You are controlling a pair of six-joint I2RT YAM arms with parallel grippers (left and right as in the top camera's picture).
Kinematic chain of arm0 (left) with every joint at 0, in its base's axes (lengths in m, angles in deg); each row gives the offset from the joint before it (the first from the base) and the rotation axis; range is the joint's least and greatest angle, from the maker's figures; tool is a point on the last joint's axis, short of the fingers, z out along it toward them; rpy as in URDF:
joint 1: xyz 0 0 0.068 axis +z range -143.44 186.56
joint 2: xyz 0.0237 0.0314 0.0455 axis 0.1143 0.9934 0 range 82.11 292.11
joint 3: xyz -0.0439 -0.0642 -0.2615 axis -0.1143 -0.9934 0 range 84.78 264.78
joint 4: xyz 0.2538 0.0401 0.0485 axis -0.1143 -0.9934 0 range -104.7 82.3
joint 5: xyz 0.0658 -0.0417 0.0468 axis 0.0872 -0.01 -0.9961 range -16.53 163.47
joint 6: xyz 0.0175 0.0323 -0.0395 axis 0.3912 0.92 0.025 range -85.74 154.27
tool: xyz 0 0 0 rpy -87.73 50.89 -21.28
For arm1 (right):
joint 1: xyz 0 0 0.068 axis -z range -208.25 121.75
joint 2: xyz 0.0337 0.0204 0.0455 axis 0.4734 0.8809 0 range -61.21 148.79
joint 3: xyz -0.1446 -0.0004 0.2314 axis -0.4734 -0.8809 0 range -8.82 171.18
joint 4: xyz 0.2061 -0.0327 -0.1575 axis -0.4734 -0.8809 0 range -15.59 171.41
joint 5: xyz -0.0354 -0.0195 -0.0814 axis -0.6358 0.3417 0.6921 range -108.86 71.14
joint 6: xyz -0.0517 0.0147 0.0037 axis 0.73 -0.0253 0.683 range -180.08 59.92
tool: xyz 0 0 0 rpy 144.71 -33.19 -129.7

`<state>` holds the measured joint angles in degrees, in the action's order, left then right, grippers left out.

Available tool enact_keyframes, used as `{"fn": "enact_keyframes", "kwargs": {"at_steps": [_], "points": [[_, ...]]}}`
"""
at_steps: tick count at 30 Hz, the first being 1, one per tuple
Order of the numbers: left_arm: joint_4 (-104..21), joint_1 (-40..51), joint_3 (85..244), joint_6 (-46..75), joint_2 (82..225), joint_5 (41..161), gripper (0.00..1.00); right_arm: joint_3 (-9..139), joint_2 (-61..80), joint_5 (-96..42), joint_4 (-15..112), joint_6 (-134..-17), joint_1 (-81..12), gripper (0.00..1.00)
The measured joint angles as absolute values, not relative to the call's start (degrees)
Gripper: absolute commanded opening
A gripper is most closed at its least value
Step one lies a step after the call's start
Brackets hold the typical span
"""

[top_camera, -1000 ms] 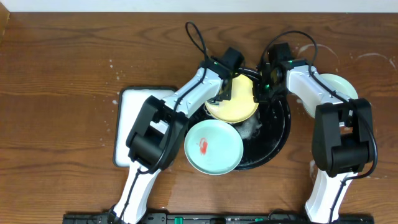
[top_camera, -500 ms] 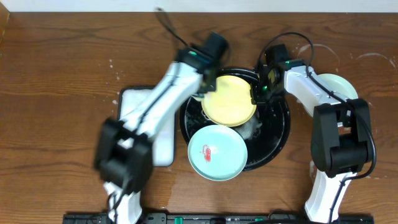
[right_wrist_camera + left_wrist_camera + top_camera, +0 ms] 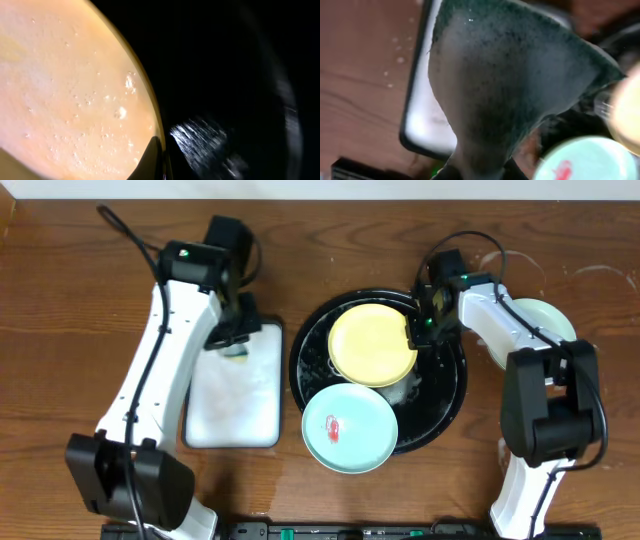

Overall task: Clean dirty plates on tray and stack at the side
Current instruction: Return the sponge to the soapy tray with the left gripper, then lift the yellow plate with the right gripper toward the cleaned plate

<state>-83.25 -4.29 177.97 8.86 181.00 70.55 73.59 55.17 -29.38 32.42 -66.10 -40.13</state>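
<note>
The yellow plate (image 3: 372,345) lies in the back of the black tray (image 3: 450,395), wet with soap bubbles in the right wrist view (image 3: 65,90). My right gripper (image 3: 414,330) is shut on its right rim (image 3: 159,160). A mint-green plate with a red smear (image 3: 347,427) sits over the tray's front rim and also shows in the left wrist view (image 3: 585,160). A second mint-green plate (image 3: 543,320) lies on the tabletop at the right, partly under my right arm. My left gripper (image 3: 237,345) is shut on a dark green sponge (image 3: 510,80) above the white tray (image 3: 235,405).
The white rectangular tray with a black rim (image 3: 422,117) lies left of the black tray. Whitish soapy rings (image 3: 595,273) mark the wood at the far right. The black tray's floor (image 3: 225,75) is wet with foam.
My left arm has swung away from the yellow plate to the left, carrying the sponge over the white tray. The right gripper has stayed on the yellow plate's rim.
</note>
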Motion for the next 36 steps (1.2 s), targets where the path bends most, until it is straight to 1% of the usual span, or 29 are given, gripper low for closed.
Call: {"fn": "enact_keyframes", "kwargs": {"at_steps": [6, 11, 17, 21, 26, 36], "points": [[-74.27, -1.18, 166.34, 9.23, 181.07, 70.07, 0.09, 73.98, 42.25, -16.97, 30.32, -65.51, -44.18, 0.01], [-71.69, 0.63, 160.87, 9.27, 181.13, 70.07, 0.1, 75.45, 32.76, -2.02, 30.21, -65.42, -52.37, 0.01], [-71.49, 1.07, 160.44, 9.25, 181.13, 70.07, 0.1, 75.49, 31.41, 16.95, 30.1, -63.39, -59.93, 0.01], [-71.49, 1.07, 160.44, 9.27, 181.13, 70.07, 0.11, 75.49, 31.41, 25.85, 30.21, -61.2, -63.17, 0.01], [-71.47, 1.07, 160.44, 9.27, 181.13, 70.07, 0.11, 75.49, 31.41, 30.98, 30.19, -58.91, -65.97, 0.01], [-71.47, 1.07, 160.44, 9.27, 181.13, 70.07, 0.11, 75.49, 31.41, 35.53, 30.08, -57.69, -69.84, 0.01]]}}
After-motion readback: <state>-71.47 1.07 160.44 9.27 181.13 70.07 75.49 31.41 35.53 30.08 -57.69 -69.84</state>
